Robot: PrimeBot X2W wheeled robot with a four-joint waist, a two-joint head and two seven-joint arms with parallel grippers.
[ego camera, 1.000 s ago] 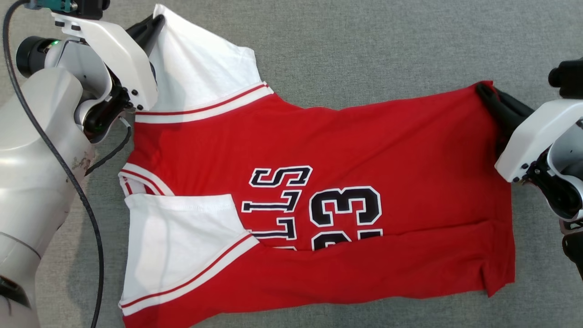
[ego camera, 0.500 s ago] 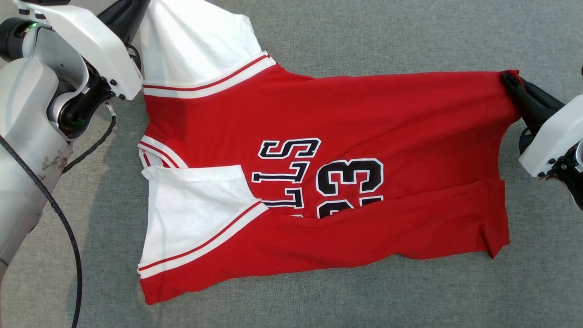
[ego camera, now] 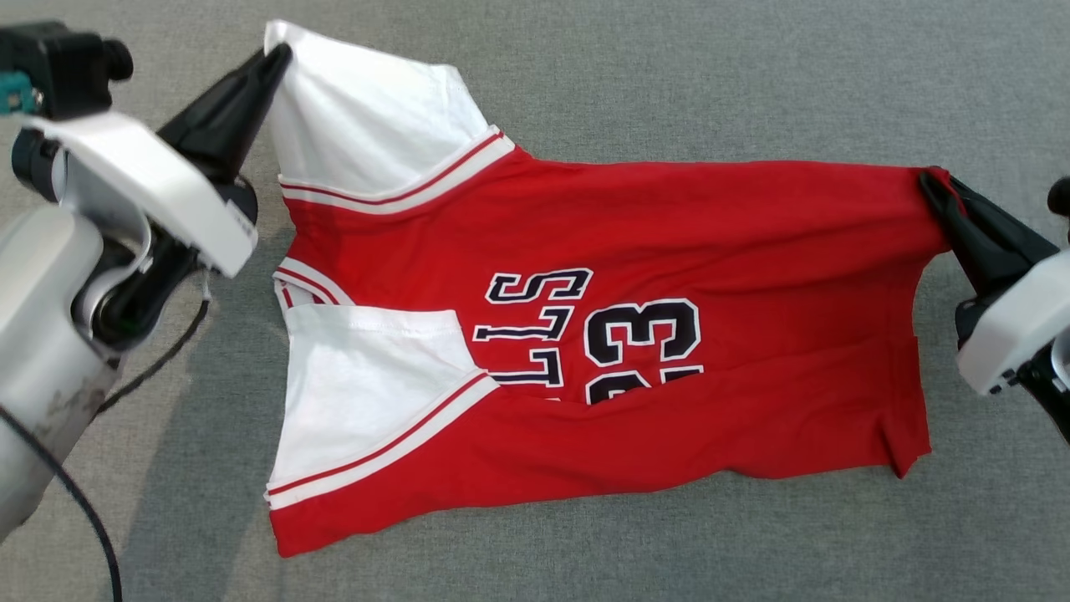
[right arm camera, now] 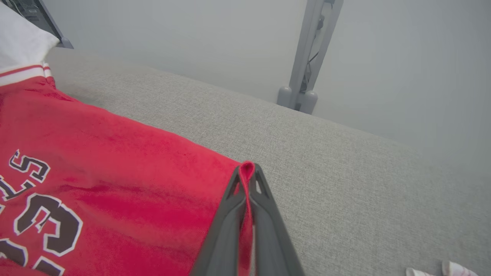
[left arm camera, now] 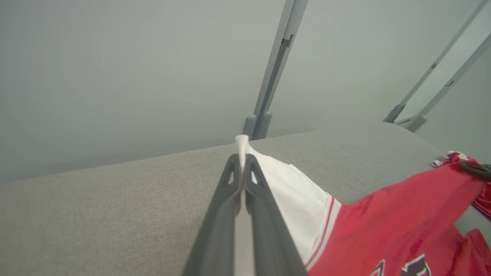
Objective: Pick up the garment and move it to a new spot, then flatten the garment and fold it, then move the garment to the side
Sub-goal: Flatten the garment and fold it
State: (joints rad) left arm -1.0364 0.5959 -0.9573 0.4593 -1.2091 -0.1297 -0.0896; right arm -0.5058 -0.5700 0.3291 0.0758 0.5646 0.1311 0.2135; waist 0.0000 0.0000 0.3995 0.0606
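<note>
The garment [ego camera: 669, 242] is a red jersey with white sleeves and black lettering, spread sideways over a grey fabric surface [ego camera: 669, 75]. My left gripper [ego camera: 277, 55] is shut on the tip of the far white sleeve [left arm camera: 241, 141]. At the opposite end my right gripper [ego camera: 929, 179] is shut on the far red hem corner [right arm camera: 247, 168]. The far edge of the garment is stretched between the two grippers and lifted; its near edge lies folded over the lettering. In the left wrist view the right gripper's dark fingers [left arm camera: 475, 170] show at the far right.
Grey metal frame posts [left arm camera: 274, 73] [right arm camera: 307, 61] stand behind the surface's far edge. A small white and pink cloth item [right arm camera: 441, 270] lies at the bottom right of the right wrist view. Bare grey fabric lies beyond and in front of the garment.
Both grippers keep their hold on the garment; the stretched far edge has straightened between them. The head view has shifted, and the garment sits a little farther from me than one second ago.
</note>
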